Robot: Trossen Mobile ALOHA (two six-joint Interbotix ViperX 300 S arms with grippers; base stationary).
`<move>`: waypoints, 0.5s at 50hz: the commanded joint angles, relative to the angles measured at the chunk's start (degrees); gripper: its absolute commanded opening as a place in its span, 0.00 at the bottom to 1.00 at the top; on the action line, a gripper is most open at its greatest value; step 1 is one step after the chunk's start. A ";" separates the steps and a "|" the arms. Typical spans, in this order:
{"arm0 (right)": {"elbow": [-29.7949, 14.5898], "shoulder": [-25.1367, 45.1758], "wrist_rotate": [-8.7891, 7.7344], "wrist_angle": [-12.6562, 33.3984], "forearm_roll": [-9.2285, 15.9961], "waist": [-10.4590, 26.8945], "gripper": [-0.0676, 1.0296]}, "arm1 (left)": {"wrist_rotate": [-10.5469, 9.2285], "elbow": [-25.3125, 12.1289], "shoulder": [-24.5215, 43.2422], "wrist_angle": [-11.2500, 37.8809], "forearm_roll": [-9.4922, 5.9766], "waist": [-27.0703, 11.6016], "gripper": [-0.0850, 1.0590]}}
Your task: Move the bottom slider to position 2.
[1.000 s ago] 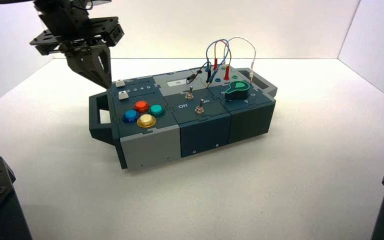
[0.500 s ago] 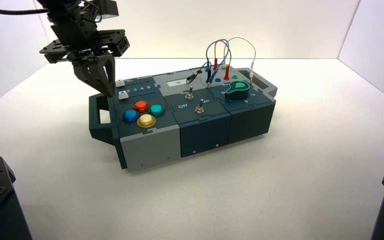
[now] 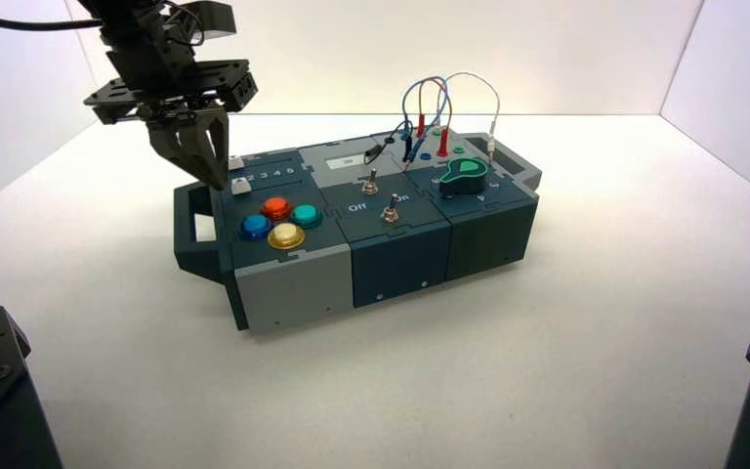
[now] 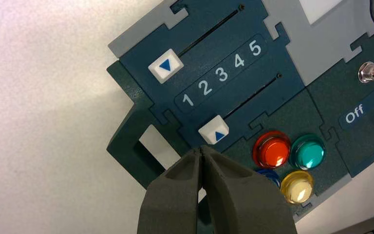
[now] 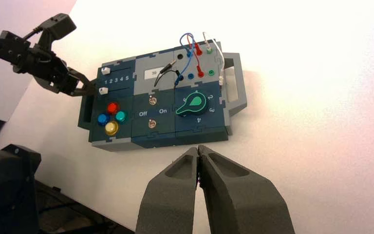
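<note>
The bottom slider point(image 4: 214, 131), a small white knob with a blue arrow, sits at the 1 end of its track, below the white numerals. Position 2 point(image 4: 205, 87) is the second digit of that row on the dark blue panel. My left gripper point(image 4: 201, 148) is shut with nothing in it. Its tips hang just off the knob's outer side, at the box's left edge beside the handle point(image 4: 131, 146). From above, the left gripper point(image 3: 218, 182) stands right beside the bottom slider point(image 3: 241, 186). My right gripper point(image 5: 198, 148) is shut and empty, hanging well in front of the box point(image 5: 156, 139).
A matching top slider knob point(image 4: 165, 66) sits at its own 1 end. Red point(image 4: 271, 149), teal point(image 4: 307, 151) and yellow point(image 4: 297, 186) buttons lie close by the left gripper's fingers. Toggle switches point(image 3: 389, 210), a green knob point(image 3: 464, 176) and looped wires point(image 3: 430, 107) lie farther right.
The left gripper has come down and to the right, from behind the box's left corner to just beside the bottom slider knob. It stayed shut. The knob has not moved.
</note>
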 commanded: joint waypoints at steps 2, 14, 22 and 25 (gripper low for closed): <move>-1.32 0.26 -0.09 -0.53 0.18 0.09 0.05 | 0.35 -1.93 0.00 -0.26 -0.26 -1.14 0.05; -1.23 0.00 -0.09 -0.53 0.18 0.09 0.05 | 0.18 -3.78 1.76 -0.26 -0.35 -2.46 0.05; -0.97 -0.35 -0.09 -0.53 0.09 0.09 0.05 | -0.35 -3.78 1.93 -0.09 -0.35 -2.55 0.05; -0.88 -0.44 0.00 -0.53 0.09 0.09 0.05 | -0.53 -3.43 1.76 0.00 -0.35 -2.55 0.05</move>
